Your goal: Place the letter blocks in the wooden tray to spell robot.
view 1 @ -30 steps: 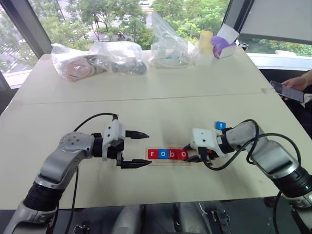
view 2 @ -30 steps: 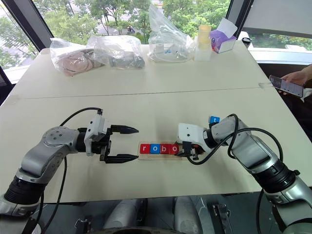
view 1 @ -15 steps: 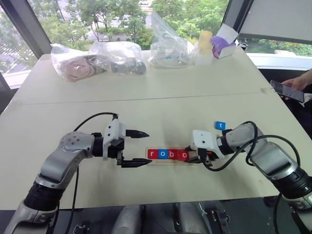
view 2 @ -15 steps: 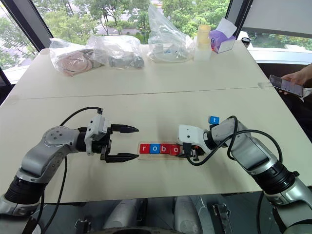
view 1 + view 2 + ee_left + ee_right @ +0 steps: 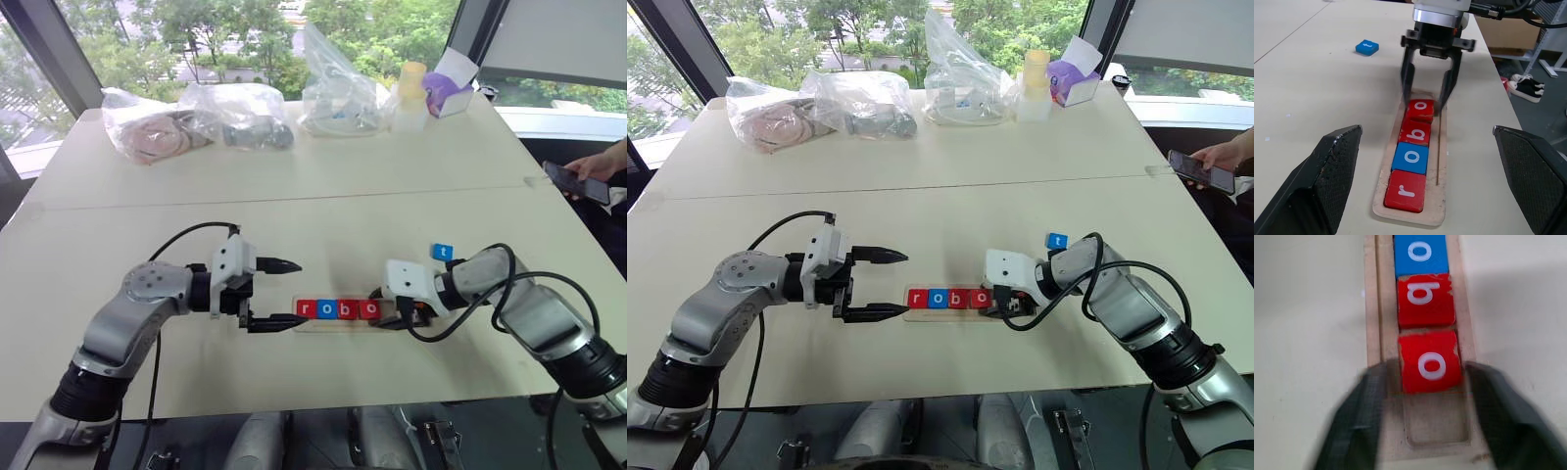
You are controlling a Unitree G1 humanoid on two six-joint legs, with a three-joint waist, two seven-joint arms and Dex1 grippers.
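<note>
4 letter blocks [image 5: 1413, 159] spelling r, o, b, o sit in the wooden tray [image 5: 1440, 186] at lower centre. The right gripper [image 5: 1427, 100] straddles the last red o block [image 5: 1420, 110], fingers parted and apparently off its sides, probably releasing it. The blue t block [image 5: 443, 252] waits just above, on the table. The left gripper [image 5: 284, 294] hangs spread, empty, at the tray's left end.

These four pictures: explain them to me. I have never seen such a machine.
It is a humanoid robot with two arms. Two pictures look down from its head; the other two come from a camera on each wrist. On the pale table lies a long pale wooden tray holding four small square letter blocks: red r, blue o, red b, red o. A blue t block waits outside. The right hand straddles the last o, fingers open. The left hand is open, holding nothing. Plastic bags lie at the far edge.
</note>
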